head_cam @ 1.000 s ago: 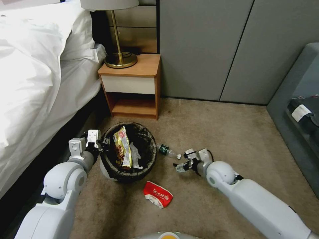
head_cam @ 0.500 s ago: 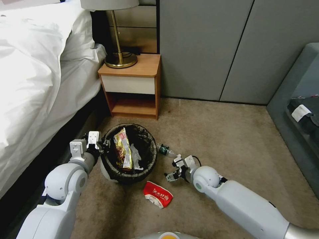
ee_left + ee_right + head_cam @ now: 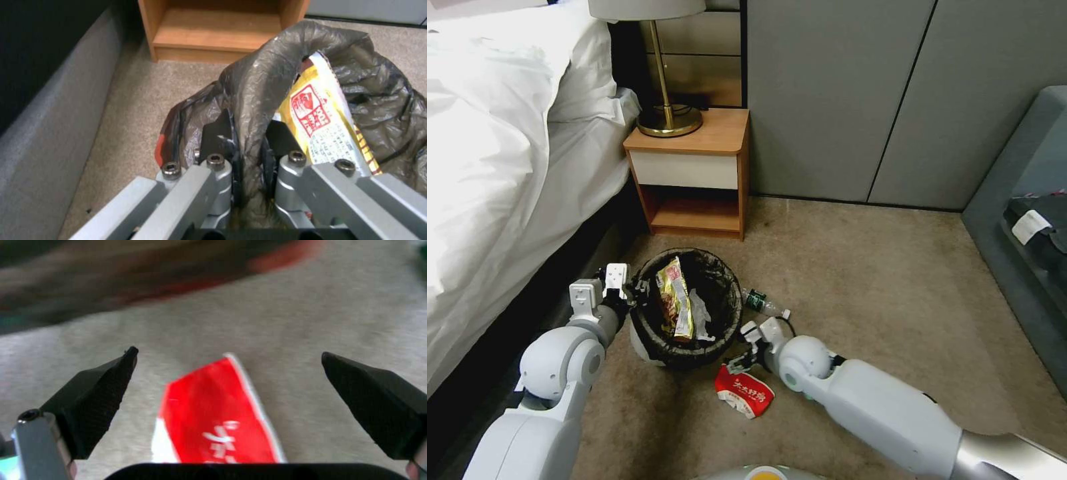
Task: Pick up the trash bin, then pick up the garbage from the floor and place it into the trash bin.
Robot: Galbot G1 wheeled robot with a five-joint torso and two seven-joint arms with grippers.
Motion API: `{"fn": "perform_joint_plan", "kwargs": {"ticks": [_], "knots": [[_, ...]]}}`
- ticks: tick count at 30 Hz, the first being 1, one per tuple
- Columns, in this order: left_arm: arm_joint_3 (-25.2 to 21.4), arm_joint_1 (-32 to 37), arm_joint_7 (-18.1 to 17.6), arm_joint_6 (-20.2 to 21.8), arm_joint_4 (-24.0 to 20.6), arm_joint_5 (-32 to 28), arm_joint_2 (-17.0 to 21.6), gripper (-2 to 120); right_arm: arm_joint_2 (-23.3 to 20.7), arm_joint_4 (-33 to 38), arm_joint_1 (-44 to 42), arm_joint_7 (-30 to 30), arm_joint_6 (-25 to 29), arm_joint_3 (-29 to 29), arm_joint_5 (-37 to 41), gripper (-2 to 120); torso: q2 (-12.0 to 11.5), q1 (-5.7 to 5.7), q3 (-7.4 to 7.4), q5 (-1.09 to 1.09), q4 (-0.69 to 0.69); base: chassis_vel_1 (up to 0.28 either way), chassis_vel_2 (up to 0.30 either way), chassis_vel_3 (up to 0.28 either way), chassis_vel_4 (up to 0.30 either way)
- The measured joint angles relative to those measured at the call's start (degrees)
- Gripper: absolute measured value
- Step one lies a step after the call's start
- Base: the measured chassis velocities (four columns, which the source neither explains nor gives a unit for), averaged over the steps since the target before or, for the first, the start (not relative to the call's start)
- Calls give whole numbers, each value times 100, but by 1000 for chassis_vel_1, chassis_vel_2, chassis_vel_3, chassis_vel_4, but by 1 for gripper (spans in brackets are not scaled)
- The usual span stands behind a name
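The trash bin (image 3: 686,313) is held up off the carpet (image 3: 880,287) between the bed (image 3: 494,167) and the right arm, in front of the wooden nightstand (image 3: 694,173), its dark bag liner (image 3: 267,76) folded over the rim. Inside it lie a yellow snack wrapper (image 3: 674,297) and a crumpled white tissue (image 3: 699,313). The left tool (image 3: 627,291) is at the bin's rim on the bed side, and the left wrist view shows its two black fingers (image 3: 218,133) closed on the liner and rim, with the yellow wrapper (image 3: 325,123) just beyond them. On the floor just in front of the bin lies a red-and-white packet (image 3: 744,391). The right tool (image 3: 739,360) hangs low over the packet's near-bin edge; in the right wrist view its dark fingers (image 3: 95,396) are spread wide apart with the red packet (image 3: 222,416) lying between them, untouched. A small clear plastic bottle (image 3: 764,303) with a dark label lies on the carpet just to the right of the bin, behind the right wrist. A brass lamp (image 3: 667,87) stands on the nightstand.
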Motion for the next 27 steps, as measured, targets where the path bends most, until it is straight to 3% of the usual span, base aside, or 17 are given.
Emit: {"fn": "perform_joint_plan", "kwargs": {"ticks": [12, 27], "knots": [[-7, -53, 22, 0, 75, 5, 0, 5, 92, -48, -147, 52, -23, -263, -12, 100, 0, 0, 0, 0, -1, 0, 0, 0, 0], [29, -69, 26, 0, 99, 25, -23, 5, -44, -74, -623, 48, -4, -147, -128, 100, 0, 0, 0, 1, -1, 0, 0, 0, 0]]}}
